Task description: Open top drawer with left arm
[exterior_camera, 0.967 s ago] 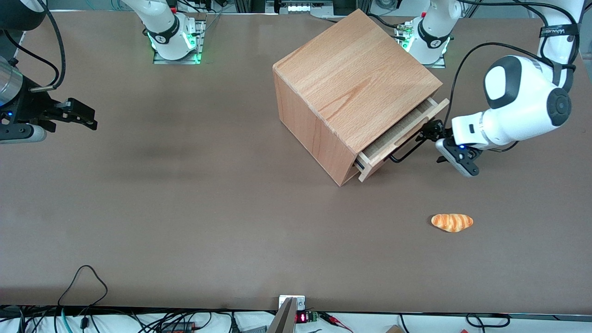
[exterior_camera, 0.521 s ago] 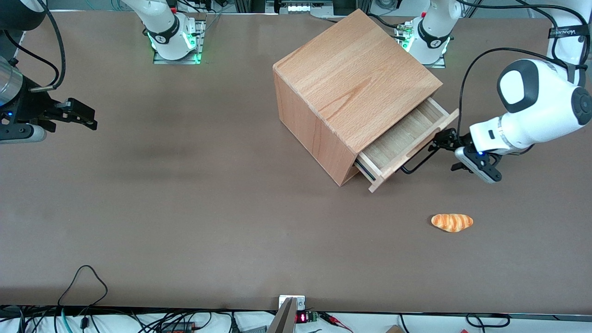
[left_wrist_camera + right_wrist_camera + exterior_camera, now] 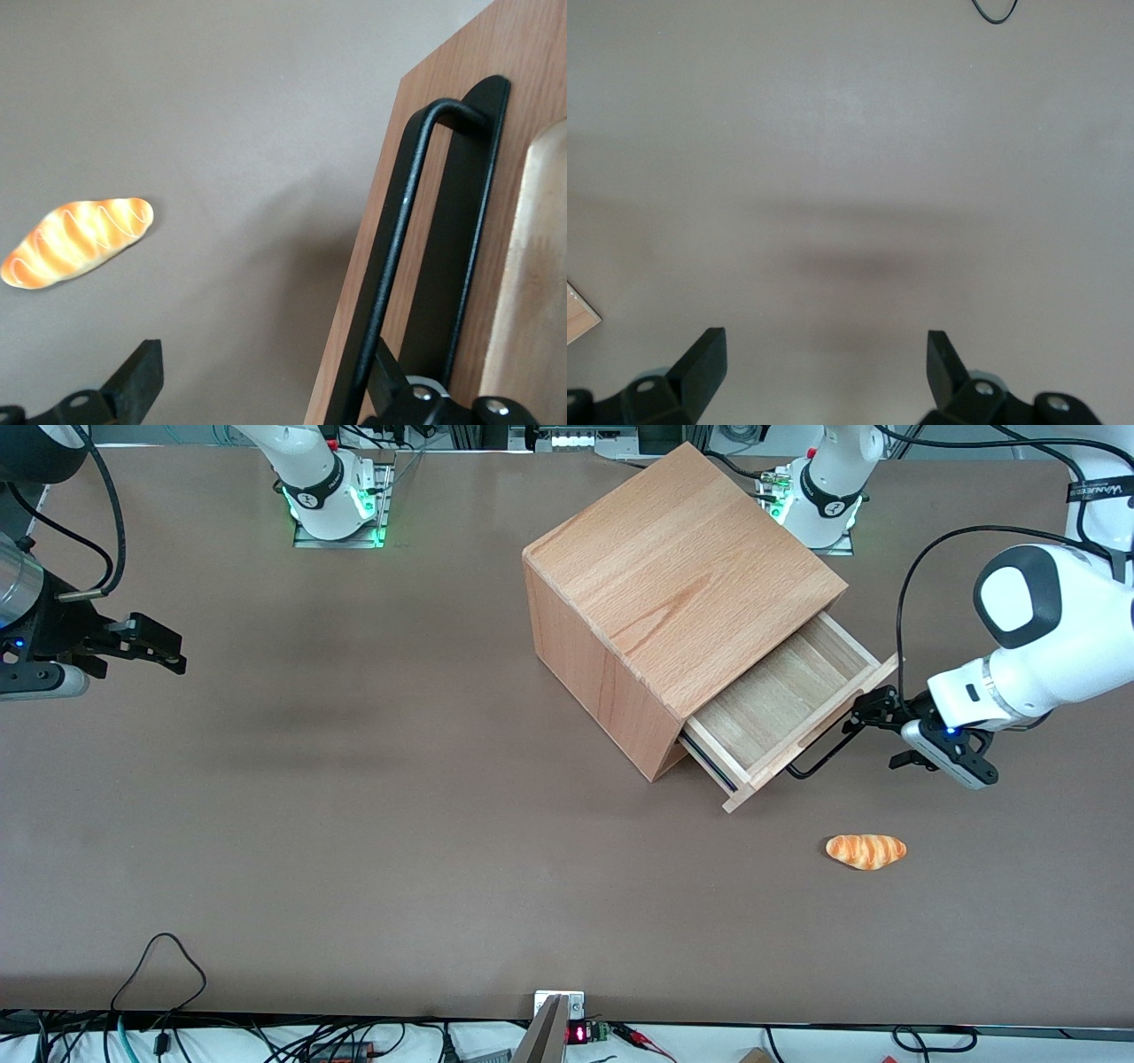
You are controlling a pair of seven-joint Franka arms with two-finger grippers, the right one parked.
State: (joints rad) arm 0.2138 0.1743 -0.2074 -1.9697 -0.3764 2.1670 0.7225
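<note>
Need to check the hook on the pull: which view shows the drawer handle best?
The left wrist view: the handle fills it close up, with one of the gripper's fingers hooked behind the bar. The front view shows it thin and small; the right wrist view shows none.

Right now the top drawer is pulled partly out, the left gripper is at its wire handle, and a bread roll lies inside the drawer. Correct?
Not quite. The front view shows the bread roll on the table, nearer the camera than the top drawer, whose tray looks empty. The rest holds: the left gripper is at the handle.
</note>
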